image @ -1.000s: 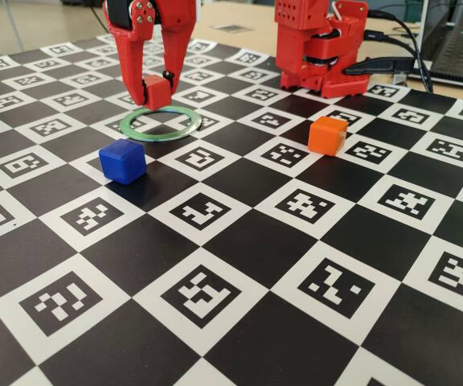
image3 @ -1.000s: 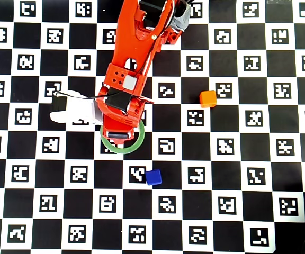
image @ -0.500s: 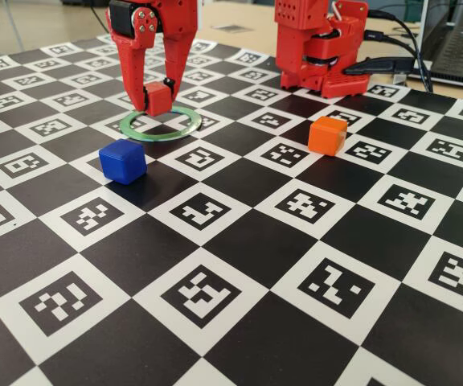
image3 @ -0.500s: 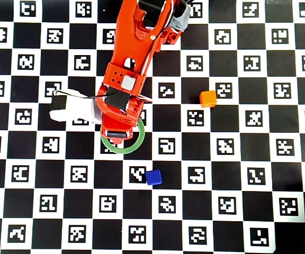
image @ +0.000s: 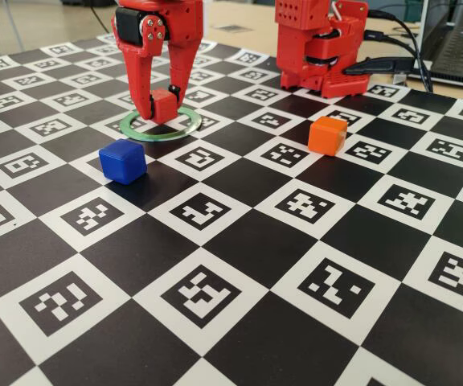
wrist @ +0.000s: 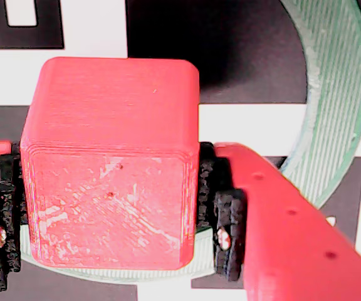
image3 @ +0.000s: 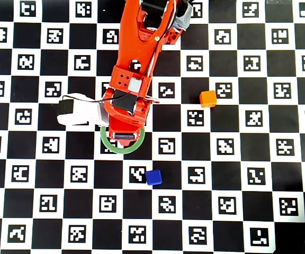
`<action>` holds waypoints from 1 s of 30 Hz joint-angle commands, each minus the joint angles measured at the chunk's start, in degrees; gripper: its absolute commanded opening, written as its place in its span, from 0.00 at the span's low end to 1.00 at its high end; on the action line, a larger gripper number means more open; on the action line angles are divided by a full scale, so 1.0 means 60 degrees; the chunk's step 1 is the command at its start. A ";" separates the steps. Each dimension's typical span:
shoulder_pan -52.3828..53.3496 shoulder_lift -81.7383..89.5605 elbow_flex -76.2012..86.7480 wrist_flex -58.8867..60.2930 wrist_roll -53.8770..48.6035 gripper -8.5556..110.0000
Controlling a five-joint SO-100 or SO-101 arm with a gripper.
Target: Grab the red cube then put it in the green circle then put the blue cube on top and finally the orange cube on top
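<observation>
red cube (wrist: 111, 163) between gripper (image: 158, 108) fingers

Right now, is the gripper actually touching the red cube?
Touching. In the wrist view, the black pads of the gripper press against both sides of the red cube with no gap showing.

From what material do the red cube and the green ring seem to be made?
Red cube: probably 3D-printed plastic, matte, since the wrist view shows fine layer lines and rounded edges. Green ring: apparently also printed plastic, thin and flat, with fine parallel ridges along its surface.
</observation>
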 commanded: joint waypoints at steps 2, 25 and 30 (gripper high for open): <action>0.0117 0.0029 -0.0073 -0.0117 -0.0146 0.09; 0.0264 -0.0015 -0.0044 -0.0117 -0.0425 0.13; 0.0249 -0.0015 -0.0044 -0.0103 -0.0469 0.18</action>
